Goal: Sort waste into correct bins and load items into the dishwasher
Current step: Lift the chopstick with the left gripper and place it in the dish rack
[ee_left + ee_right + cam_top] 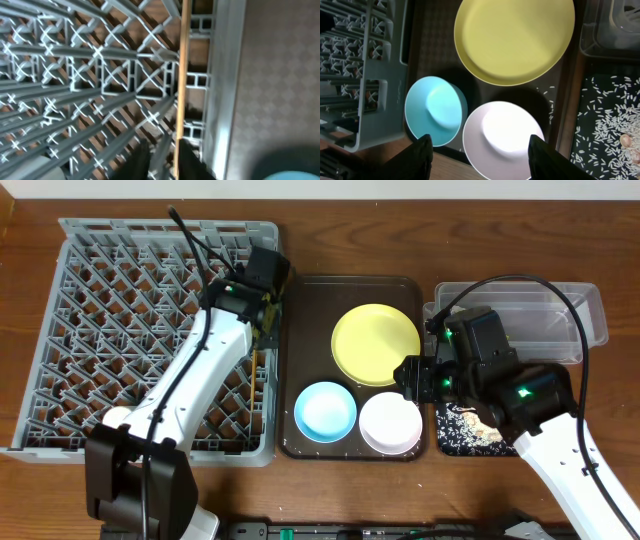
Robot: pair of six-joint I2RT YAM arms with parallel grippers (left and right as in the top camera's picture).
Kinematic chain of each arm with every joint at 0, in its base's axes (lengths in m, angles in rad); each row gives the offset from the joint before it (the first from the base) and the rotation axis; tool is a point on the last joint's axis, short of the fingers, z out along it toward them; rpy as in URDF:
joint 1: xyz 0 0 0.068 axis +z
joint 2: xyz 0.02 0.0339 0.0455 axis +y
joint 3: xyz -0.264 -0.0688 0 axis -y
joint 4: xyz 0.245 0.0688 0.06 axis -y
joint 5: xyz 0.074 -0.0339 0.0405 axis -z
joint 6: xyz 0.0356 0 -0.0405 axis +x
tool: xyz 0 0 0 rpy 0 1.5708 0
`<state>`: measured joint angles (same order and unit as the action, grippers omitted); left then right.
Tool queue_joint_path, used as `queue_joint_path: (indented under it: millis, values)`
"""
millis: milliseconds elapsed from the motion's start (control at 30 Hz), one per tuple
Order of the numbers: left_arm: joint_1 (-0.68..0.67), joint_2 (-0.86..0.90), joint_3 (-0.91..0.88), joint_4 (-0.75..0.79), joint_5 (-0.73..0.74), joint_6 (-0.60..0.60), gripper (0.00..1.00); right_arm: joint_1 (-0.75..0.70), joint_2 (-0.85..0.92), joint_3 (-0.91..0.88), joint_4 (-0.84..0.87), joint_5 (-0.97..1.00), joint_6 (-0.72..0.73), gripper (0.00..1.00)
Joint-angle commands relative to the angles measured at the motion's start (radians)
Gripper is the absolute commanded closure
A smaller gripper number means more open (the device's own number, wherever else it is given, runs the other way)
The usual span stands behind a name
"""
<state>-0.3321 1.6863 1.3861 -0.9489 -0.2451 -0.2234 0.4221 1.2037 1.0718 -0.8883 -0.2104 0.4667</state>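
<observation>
Nearest the robot's base, two bowls sat side by side on the dark brown serving tray (310,330): a light blue bowl (326,410) on the left and a white bowl (391,423) on the right, both upright and empty. Just right of the serving tray, the shallow black tray (442,430) held scattered whitish rice grains (605,125).

The right end effector (480,145) hung over the white bowl. Its two dark fingers (422,157) were spread wide and held nothing.

Behind the bowls, on the same serving tray, lay the round yellow plate (375,345), flat, glossy and bare. At that depth the left arm reached across the grey dish rack (120,310), a large square lattice of diamond-set pegs on the wooden desk (330,240). The left end effector (162,152) was at the rack's right edge.

In the left wrist view a thin, pale wooden chopstick (181,75) ran straight along the rack's outer wall. Its lower end passed close beside one blurred dark finger, with a grey rib between the fingers. Whether the fingers clamped the chopstick could not be told.

Farthest back on the right stood the clear rectangular tub (590,320), behind the black tray. Its contents were indistinct.
</observation>
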Motion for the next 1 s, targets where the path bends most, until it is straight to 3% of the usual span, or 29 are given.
queue_joint_path:
  millis: [0,133,333,533,733,833,900,967]
  values:
    - [-0.006,-0.066,0.036,-0.041,0.036,0.027,0.70,-0.002,0.003,0.007,0.003,-0.007,0.007,0.37]
    - [-0.012,-0.169,0.060,-0.068,0.117,0.028,0.54,-0.002,0.003,0.007,0.003,-0.001,-0.005,0.34]
    - [-0.013,-0.346,0.060,-0.068,0.289,0.028,0.46,-0.002,0.003,0.007,0.003,0.001,-0.008,0.35]
    - [-0.013,-0.459,0.058,-0.070,0.426,0.028,0.44,-0.003,0.003,0.007,0.003,0.030,-0.019,0.37]
    - [-0.013,-0.480,0.058,-0.137,0.444,0.028,0.41,-0.002,0.003,0.007,0.012,-0.007,-0.019,0.43]
    - [-0.013,-0.478,0.058,-0.174,0.444,0.028,0.34,0.005,0.003,0.007,-0.007,-0.040,-0.047,0.49]
    - [-0.013,-0.478,0.058,-0.188,0.443,0.028,0.24,0.022,0.005,0.007,-0.021,-0.045,-0.060,0.52]
    - [-0.013,-0.478,0.058,-0.198,0.443,0.028,0.22,0.049,0.015,0.005,-0.029,-0.045,-0.060,0.55]
